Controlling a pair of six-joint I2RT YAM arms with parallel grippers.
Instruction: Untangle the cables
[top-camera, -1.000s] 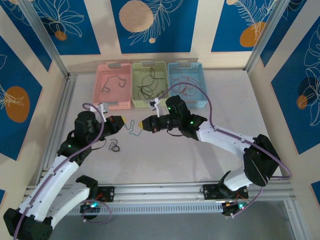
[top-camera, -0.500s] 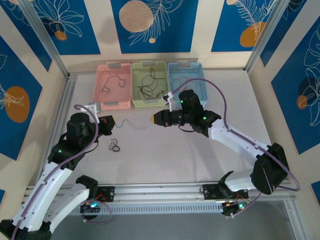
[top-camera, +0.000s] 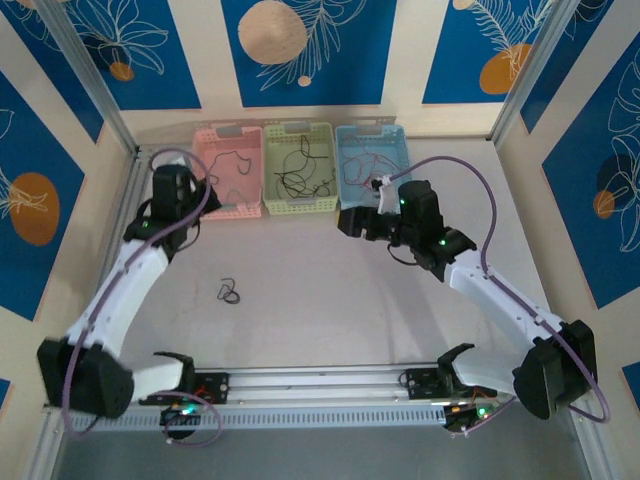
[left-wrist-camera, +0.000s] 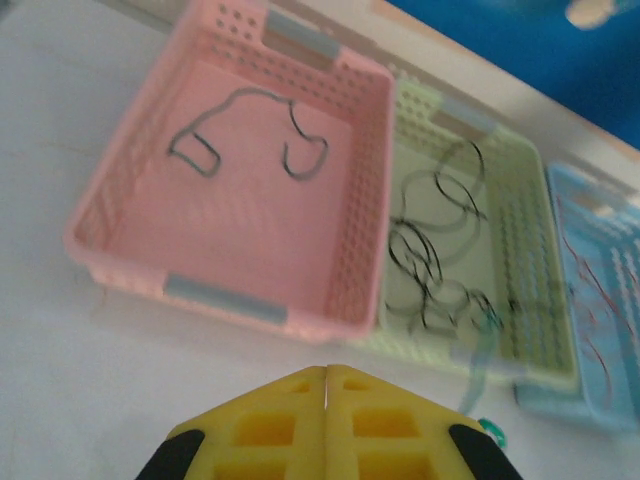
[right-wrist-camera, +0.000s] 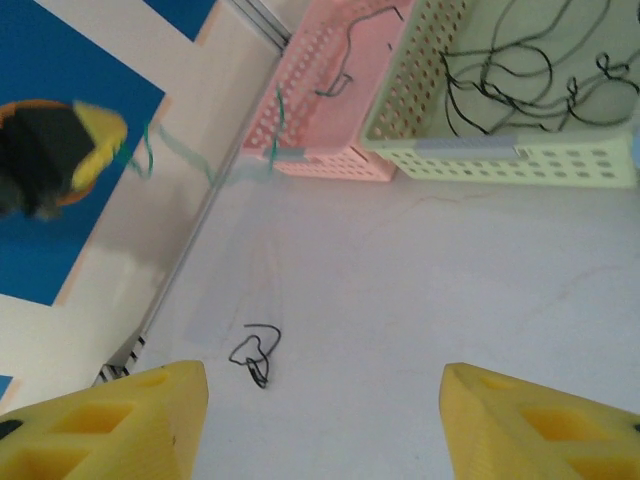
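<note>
**Top external: green cable in a pinch, black knot loose on the bench**

Left wrist view: left claw clenched, yellow pads pressed flat together, a bit of green cable peeking out at the right edge. Right wrist view: same claw raised off to the left, green cable trailing from its tip toward the near corner of the pink basket. Pinched there, by the look of it, though blurred. Right claw released, pads spread wide, nothing between them, hovering over bare bench just short of the green basket.

Lying in baskets: one dark cable in the pink one, several black cables looped in the green one, reddish cables in the blue basket. Out on the bench: only the small black knot, well apart from both claws and from the baskets.

Handling, as a judgement: hair-thin, near weightless, limp yet springy in the curls. Likely to snag in basket holes, cling to foam, or slip from a shallow pinch. Best taken at a free end or an outer loop, pads closing square across the strand, never on the middle of the knot. Then drawn apart slowly, second claw on another loop.
</note>
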